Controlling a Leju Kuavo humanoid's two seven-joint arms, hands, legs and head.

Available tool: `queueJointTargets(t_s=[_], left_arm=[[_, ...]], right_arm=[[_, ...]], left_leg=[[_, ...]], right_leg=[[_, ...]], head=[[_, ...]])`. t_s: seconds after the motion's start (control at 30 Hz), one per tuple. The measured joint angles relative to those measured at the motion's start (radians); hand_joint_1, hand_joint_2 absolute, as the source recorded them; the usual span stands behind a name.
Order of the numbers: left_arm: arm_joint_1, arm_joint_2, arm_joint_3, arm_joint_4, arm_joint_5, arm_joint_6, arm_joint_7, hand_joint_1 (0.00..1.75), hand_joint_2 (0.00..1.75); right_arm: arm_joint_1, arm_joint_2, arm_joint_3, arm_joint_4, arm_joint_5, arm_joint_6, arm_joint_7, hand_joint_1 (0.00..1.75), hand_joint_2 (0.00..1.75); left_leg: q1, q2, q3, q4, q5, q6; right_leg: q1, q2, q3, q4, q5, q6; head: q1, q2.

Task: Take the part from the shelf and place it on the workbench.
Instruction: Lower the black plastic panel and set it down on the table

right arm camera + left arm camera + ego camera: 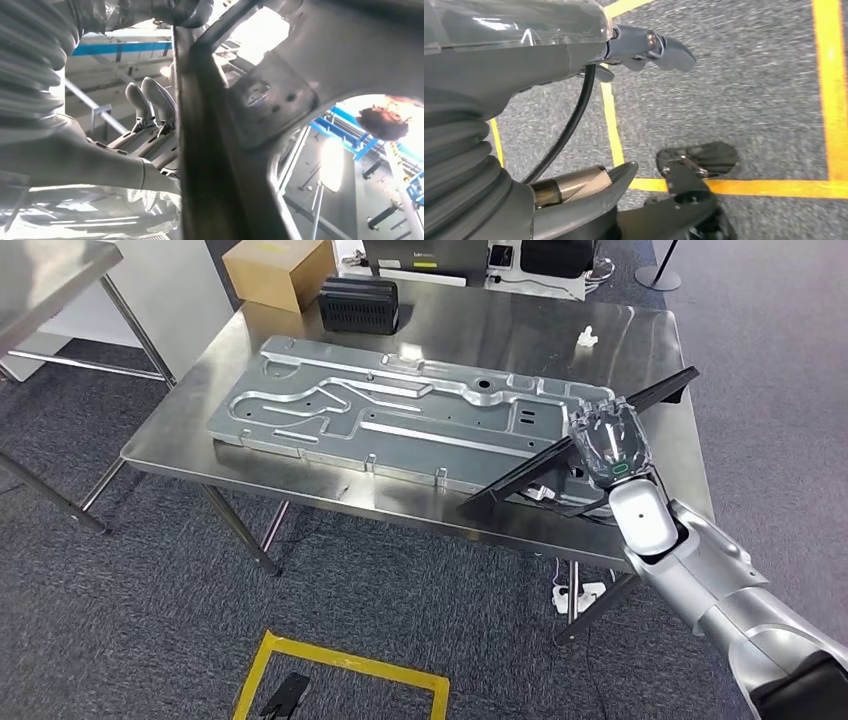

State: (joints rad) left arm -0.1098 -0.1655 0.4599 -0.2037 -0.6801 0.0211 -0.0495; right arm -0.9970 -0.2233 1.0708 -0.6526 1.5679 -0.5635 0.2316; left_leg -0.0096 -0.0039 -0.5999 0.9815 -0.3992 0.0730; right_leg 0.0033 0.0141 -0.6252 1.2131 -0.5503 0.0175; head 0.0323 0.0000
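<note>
Right hand (608, 445), nearest of all at the end of my silver forearm, grasps the part (580, 445) over the workbench's (470, 335) right front corner. From the right wrist view the fingers (150, 102) curl behind a dark bar of the part, so I judge the grip firm. Hand and part sit low over the bench top; whether the part already touches it I cannot tell. I judge the hold is kept so the part can be set down flat beside the plate (400, 415) rather than on it, though one end of the part crosses the plate's right end in the head view.

Left hand (644, 47) hangs over the carpet and its yellow floor tape (611, 120); I see nothing held, but whether its fingers are spread or curled I cannot tell.

Part, as seen: a dark, thin, rigid frame of long flat bars meeting at an angle, with a joint plate bearing small holes. It looks light but awkward, being long either side of the grip.

Plate: large, pale, machined metal, lying flat along the bench middle. A black box (358, 304) stands at the back edge.
</note>
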Motion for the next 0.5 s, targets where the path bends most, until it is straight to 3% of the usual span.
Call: queueJointTargets(t_s=[0.07,0.1,0.13,0.2,0.27,0.3,0.4,0.43,0.5], left_arm=[[0.000,0.000,0.001,0.000,0.000,0.000,0.000,0.00,1.75],[0.002,0.000,0.002,0.000,-0.001,0.000,0.001,0.00,1.75],[0.004,-0.001,0.002,0.000,-0.001,0.000,0.001,0.00,1.75],[0.007,-0.001,0.003,0.000,-0.002,-0.001,0.001,0.00,1.75],[0.006,-0.001,0.005,0.000,-0.004,-0.001,0.002,0.00,1.75],[0.005,-0.001,0.005,0.000,-0.005,-0.001,0.003,0.00,1.75],[0.005,-0.001,0.006,0.000,-0.010,-0.003,0.004,0.00,1.75],[0.004,-0.001,0.006,0.000,-0.012,-0.003,0.004,0.00,1.75],[0.003,-0.001,0.007,0.000,-0.013,-0.005,0.004,0.00,1.75]], right_arm=[[0.009,-0.003,0.001,0.000,0.000,0.000,0.000,1.75,1.75],[0.013,-0.004,0.002,0.000,0.000,0.000,0.001,1.75,1.75],[0.017,-0.005,0.002,0.000,0.000,-0.001,0.001,1.75,1.75],[0.020,-0.010,0.002,0.000,0.000,-0.003,0.001,1.75,1.75],[0.022,-0.016,0.004,0.001,0.000,-0.003,-0.003,1.75,1.75],[0.023,-0.018,0.005,0.002,0.000,-0.002,-0.006,1.75,1.75],[0.019,-0.017,0.006,0.003,0.000,0.000,-0.015,1.75,1.75],[0.017,-0.016,0.006,0.004,0.000,0.001,-0.017,1.75,1.75],[0.013,-0.012,0.006,0.005,0.000,0.002,-0.020,1.75,1.75]], left_leg=[[0.006,-0.001,0.022,0.000,-0.020,-0.007],[0.010,-0.001,0.034,0.002,-0.032,-0.012],[0.014,-0.001,0.048,0.006,-0.046,-0.018],[0.019,0.000,0.073,0.017,-0.074,-0.030],[0.021,-0.001,0.083,0.023,-0.097,-0.045],[0.020,-0.001,0.085,0.027,-0.103,-0.054],[0.022,0.000,0.090,0.048,-0.114,-0.073],[0.023,0.000,0.076,0.081,-0.121,-0.076],[0.025,0.000,0.005,0.202,-0.154,-0.083]], right_leg=[[-0.013,-0.002,-0.070,0.069,-0.044,0.015],[-0.020,-0.004,-0.086,0.061,-0.045,0.022],[-0.026,-0.007,-0.088,0.023,-0.022,0.030],[-0.034,-0.017,-0.065,-0.100,0.081,0.039],[-0.031,-0.024,-0.049,-0.177,0.151,0.029],[-0.028,-0.025,-0.047,-0.187,0.160,0.019],[-0.029,-0.017,-0.025,-0.191,0.147,-0.011],[-0.031,-0.016,-0.014,-0.193,0.141,-0.019],[-0.031,-0.014,0.004,-0.195,0.128,-0.028]], head=[[0.000,0.000],[0.000,0.000],[0.000,0.000],[0.001,0.000],[0.002,0.000],[0.001,0.000],[0.000,0.000],[-0.001,0.000],[-0.003,0.000]])
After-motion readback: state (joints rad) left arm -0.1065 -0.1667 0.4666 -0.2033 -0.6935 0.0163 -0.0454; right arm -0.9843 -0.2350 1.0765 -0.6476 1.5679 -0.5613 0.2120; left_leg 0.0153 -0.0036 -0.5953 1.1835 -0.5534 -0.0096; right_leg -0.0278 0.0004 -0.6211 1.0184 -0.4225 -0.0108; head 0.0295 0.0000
